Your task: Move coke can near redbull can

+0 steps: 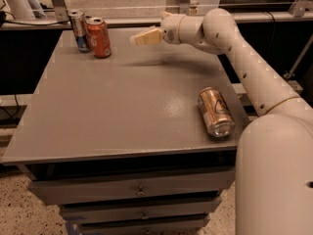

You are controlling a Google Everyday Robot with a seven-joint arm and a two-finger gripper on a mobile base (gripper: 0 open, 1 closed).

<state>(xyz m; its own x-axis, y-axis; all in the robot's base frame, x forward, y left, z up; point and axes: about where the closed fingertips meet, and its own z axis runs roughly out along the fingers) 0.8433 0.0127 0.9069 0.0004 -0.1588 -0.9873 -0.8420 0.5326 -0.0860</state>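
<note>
Three cans on the grey table [122, 116]. Nearest is the copper-gold can [215, 111], on its side close to the right front edge and beside the arm [247, 62]; an elbow swing could roll it off. The mid tabletop is open, with plenty of travel room. The gripper [139, 37] hovers over the far centre, right of the coke can [99, 37] and apart from it, carrying nothing; clenched or released, cannot tell. The coke can stands upright far left, just beside the redbull can [78, 30], so the task looks done. Both sit near the back edge, and a leftward sweep could tip coke into redbull, maybe overboard.
</note>
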